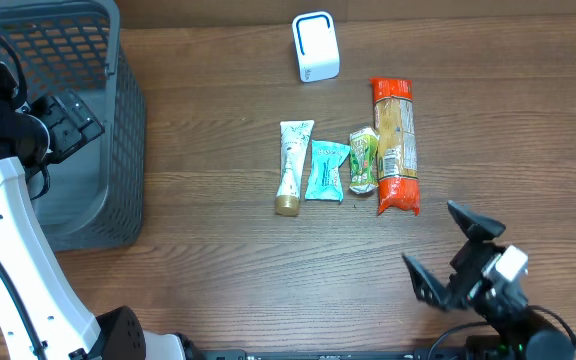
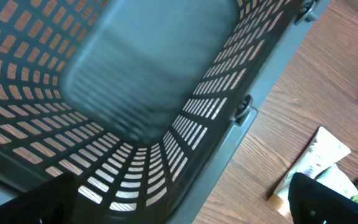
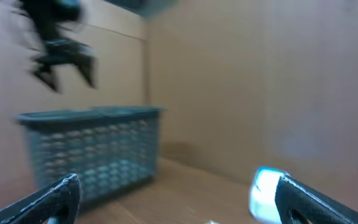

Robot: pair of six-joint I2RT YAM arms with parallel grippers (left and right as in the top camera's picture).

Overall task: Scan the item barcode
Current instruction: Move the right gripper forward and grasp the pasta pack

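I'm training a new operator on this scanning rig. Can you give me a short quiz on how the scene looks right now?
1. True or false: the left pincer hangs over the basket.
2. The white scanner is: A in the basket; B on the table, apart from the items; C held by a pincer.
3. How many items lie in the row on the table?

Key
1. True.
2. B.
3. Four: tube, teal packet, green packet, orange pack.
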